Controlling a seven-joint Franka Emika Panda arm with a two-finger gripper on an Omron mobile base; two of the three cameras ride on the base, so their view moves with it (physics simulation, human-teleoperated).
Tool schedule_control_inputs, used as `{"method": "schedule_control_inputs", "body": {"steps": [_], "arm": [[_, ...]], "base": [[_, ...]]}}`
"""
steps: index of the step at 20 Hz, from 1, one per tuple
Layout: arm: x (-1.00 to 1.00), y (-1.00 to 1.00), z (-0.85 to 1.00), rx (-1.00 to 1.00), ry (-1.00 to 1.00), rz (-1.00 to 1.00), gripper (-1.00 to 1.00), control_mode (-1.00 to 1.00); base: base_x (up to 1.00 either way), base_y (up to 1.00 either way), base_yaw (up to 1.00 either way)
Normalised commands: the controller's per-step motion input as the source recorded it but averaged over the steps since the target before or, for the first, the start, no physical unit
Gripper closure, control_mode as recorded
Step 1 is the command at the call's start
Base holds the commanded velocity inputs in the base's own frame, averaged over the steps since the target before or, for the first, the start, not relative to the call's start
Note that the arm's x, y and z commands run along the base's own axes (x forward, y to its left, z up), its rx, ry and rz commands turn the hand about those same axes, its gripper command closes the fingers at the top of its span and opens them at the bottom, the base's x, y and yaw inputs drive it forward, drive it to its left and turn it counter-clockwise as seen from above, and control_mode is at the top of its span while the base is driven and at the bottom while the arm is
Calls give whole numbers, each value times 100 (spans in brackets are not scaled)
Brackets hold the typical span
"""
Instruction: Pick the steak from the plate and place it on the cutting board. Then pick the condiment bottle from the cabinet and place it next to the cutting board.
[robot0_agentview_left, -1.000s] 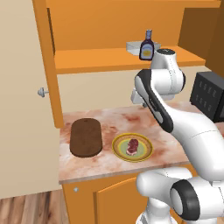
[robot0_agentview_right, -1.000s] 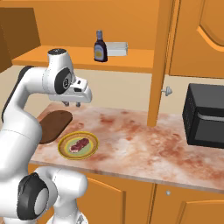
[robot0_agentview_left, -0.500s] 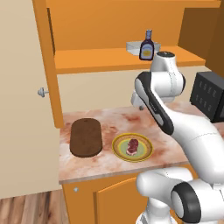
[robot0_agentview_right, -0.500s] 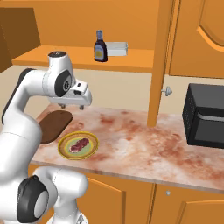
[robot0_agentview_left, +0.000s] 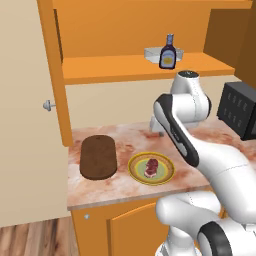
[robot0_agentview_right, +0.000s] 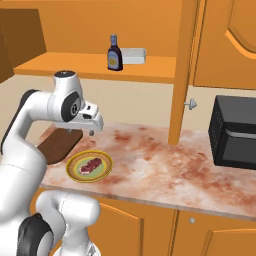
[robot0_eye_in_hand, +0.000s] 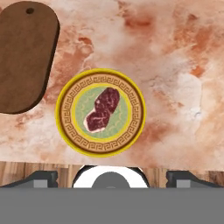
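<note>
The gripper (robot0_agentview_right: 91, 131) is hanging in the air above the counter with its jaws spread wide and nothing between them; its fingertips (robot0_eye_in_hand: 43, 177) are sitting far apart at the bottom of the hand view and are touching nothing.

Right below the hand, the steak (robot0_eye_in_hand: 103, 109) is lying in the pale green middle of the plate (robot0_eye_in_hand: 65, 127), a small reddish slab with whitish marbling, well inside the patterned yellow-brown rim. The plate is resting near the front edge of the marbled counter (robot0_eye_in_hand: 175, 87).

Just beside the plate, off to the hand's left, the dark wooden cutting board (robot0_eye_in_hand: 24, 57) is lying flat with nothing on it; a narrow strip of counter is showing between board and plate, so the two are apart.

Farther back and higher than the hand, the condiment bottle (robot0_agentview_right: 114, 53) is standing upright on the shelf of the orange cabinet (robot0_agentview_right: 75, 67), with a clear tray (robot0_agentview_right: 132, 55) just behind it. The cabinet's orange door (robot0_agentview_left: 25, 125) is standing open at the left, and a black microwave (robot0_agentview_right: 234, 132) is sitting on the counter well off to the right.
</note>
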Motion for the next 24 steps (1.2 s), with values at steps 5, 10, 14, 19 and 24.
{"method": "schedule_control_inputs", "body": {"steps": [5,10,14,19,24], "arm": [[-9,4,-25,0,1,0,-100,-100],[-10,1,-19,0,1,-1,-100,-100],[-9,6,-23,0,0,-2,-100,-100],[-4,9,-24,0,0,-3,-100,-100],[0,8,-28,0,0,-6,-100,-100]], "base": [[0,0,0],[0,0,0],[0,0,0],[0,0,0],[0,0,0]]}}
